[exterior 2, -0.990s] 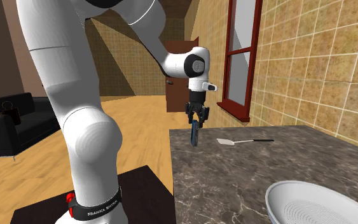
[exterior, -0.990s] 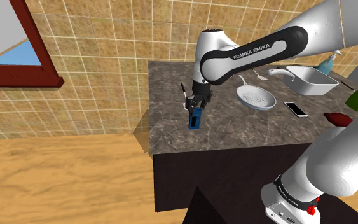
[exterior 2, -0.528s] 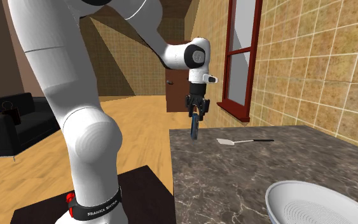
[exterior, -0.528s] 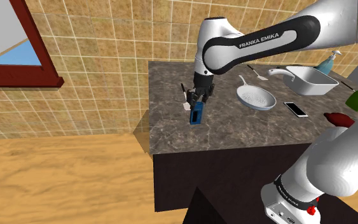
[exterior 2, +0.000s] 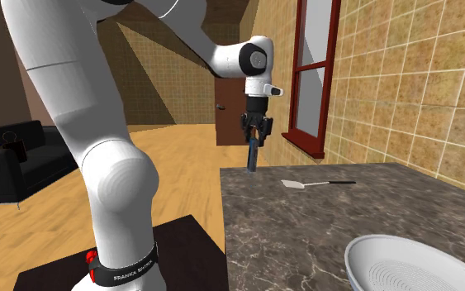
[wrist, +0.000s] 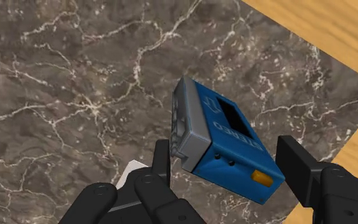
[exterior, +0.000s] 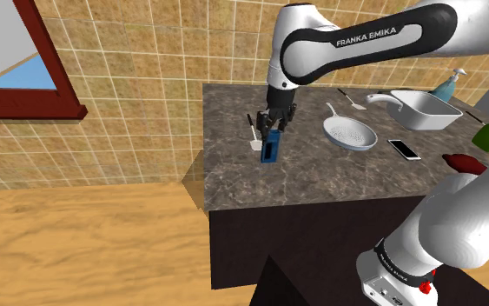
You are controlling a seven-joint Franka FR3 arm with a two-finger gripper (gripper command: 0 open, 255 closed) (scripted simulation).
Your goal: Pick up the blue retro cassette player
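1. My gripper (exterior: 274,122) points straight down over the dark marble counter (exterior: 320,178), near the counter's edge on the shoulder view's left.
2. Its jaws are clamped on the blue cassette player (exterior: 271,149). In the wrist view one finger (wrist: 161,156) presses the grey side and the other sits against the opposite end.
3. The cassette player hangs on end beneath the fingers and looks lifted clear of the counter.
4. A white spatula (exterior: 252,135) lies on the counter just beside it.
5. Toward the shoulder view's right I see a white colander (exterior: 353,136), a phone (exterior: 405,149) and a white pan (exterior: 423,110).
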